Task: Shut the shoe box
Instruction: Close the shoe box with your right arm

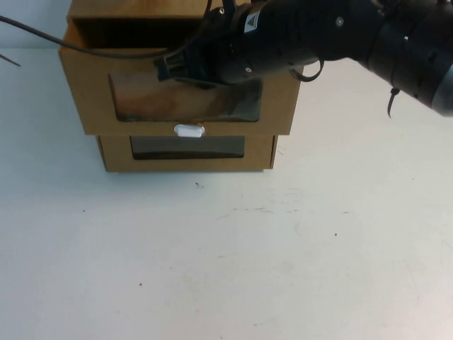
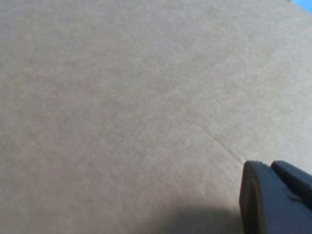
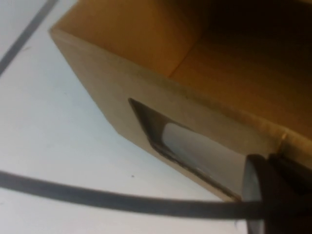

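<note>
The shoe box [image 1: 90,92] is the upper of two stacked cardboard boxes. Its drawer stands pulled out toward me, with its open top [image 1: 120,34] showing. Its clear window [image 1: 152,99] shows a brownish shape, and the white oval pull [image 1: 189,130] sits just below. My right gripper [image 1: 164,69] reaches in from the right, shut and empty, with its tip against the drawer's front above the window. The right wrist view shows this gripper [image 3: 265,195] beside the box front [image 3: 112,92] and window [image 3: 195,146]. My left gripper [image 2: 275,195] is shut and close to a plain cardboard face [image 2: 122,97]. It is out of the high view.
The twin cardboard box [image 1: 117,152] lies under the shoe box with its own window [image 1: 187,147]. A black cable [image 1: 71,44] runs across the box's top left and also crosses the right wrist view [image 3: 97,197]. The white table [image 1: 226,255] stretches in front.
</note>
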Motion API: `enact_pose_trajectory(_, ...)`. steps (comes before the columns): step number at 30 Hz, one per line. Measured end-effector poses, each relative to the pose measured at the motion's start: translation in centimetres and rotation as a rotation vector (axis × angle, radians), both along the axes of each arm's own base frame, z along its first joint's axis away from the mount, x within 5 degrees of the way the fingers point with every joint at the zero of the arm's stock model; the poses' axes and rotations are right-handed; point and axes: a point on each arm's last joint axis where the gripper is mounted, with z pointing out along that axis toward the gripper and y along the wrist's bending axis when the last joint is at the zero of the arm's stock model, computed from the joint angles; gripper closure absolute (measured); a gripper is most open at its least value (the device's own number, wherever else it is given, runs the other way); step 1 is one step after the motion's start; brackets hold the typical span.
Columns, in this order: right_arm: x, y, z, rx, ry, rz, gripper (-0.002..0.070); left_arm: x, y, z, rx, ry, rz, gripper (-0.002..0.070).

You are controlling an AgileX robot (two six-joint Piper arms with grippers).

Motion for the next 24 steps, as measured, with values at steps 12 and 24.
enact_pose_trajectory(12, 0.6, -0.9, 0.2, 0.058, 0.03, 0.042, 0.0687, -1.5, 4.8, 4.9, -0.082, 0.002, 0.007, 0.0677)
enact_pose_trajectory(24, 1.9, -1.4, -0.2, 0.072, 0.033, 0.012, 0.0687, 0.3, 5.4, 1.9, -0.167, 0.139, -0.059, 0.0677)
